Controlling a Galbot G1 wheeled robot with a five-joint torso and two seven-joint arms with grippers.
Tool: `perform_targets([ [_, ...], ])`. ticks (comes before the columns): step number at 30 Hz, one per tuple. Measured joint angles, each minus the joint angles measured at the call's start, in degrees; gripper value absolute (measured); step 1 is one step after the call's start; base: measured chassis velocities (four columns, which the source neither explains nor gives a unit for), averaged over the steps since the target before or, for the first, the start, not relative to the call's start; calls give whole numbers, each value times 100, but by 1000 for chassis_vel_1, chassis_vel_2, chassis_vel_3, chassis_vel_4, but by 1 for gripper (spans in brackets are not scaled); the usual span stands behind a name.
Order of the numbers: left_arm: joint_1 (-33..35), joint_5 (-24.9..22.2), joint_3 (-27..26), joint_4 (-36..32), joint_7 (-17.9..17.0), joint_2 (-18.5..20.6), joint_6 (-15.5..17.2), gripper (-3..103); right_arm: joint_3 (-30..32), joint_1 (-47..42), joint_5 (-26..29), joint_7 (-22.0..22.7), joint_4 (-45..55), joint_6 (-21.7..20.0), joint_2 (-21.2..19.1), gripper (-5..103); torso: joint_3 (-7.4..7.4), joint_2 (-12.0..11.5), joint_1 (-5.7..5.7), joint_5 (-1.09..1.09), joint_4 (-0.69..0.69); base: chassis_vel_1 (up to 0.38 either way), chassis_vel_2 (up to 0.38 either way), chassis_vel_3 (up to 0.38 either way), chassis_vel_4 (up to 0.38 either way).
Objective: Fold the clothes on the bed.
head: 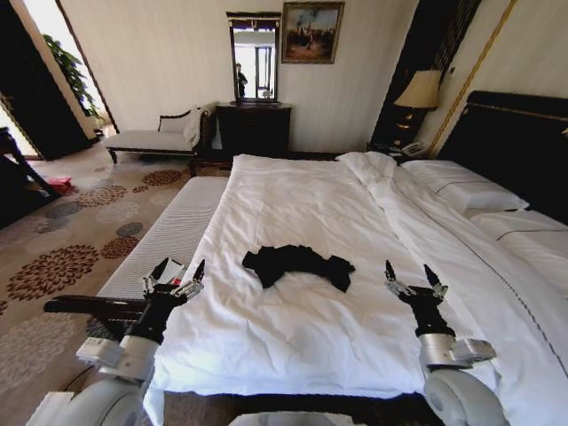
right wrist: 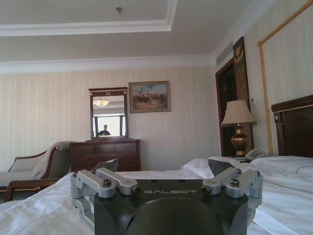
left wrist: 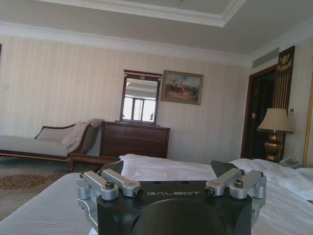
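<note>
On the bed (head: pixel 293 328), one black T-shirt (head: pixel 297 264) lies between two open, empty grippers, left gripper (head: pixel 178 272) and right gripper (head: pixel 410 272).

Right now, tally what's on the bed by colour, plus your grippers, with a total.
Black clothes: 1, crumpled on the bed
White pillows: 2 visible
Grippers: 2, left gripper and right gripper, both with jaws open along the bed's near side
Total: 5

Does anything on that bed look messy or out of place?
Yes: the black T-shirt lies crumpled in a heap on the white bed, not spread flat. Both grippers, left and right, hover apart from it, jaws open.
</note>
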Motion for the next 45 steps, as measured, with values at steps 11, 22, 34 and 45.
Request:
perform_targets([
  [11, 80, 96, -48, 0, -215, -32, 138, 100, -258, 316, 126, -77, -178, 203, -164, 100, 1, -1, 2, -1, -1, -23, -14, 8, 6],
  [22, 207, 245, -49, 0, -216, -242, 145, 100, -435, 600, 175, 51, -395, 149, -352, 100, 1, 0, 1, 3, -1, 0, 0, 0, 0],
  [34, 241, 280, 35, 0, -217, -381, 260, 100, -659, 982, 251, 27, -698, 220, -697, 100, 1, 0, 1, 2, -2, 0, 0, 0, 0],
  [45, 541, 236, -226, 0, -236, -496, 423, 100, -1728, 2201, 435, 155, -1540, 147, -1075, 100, 1, -1, 1, 2, 2, 0, 0, 0, 0],
])
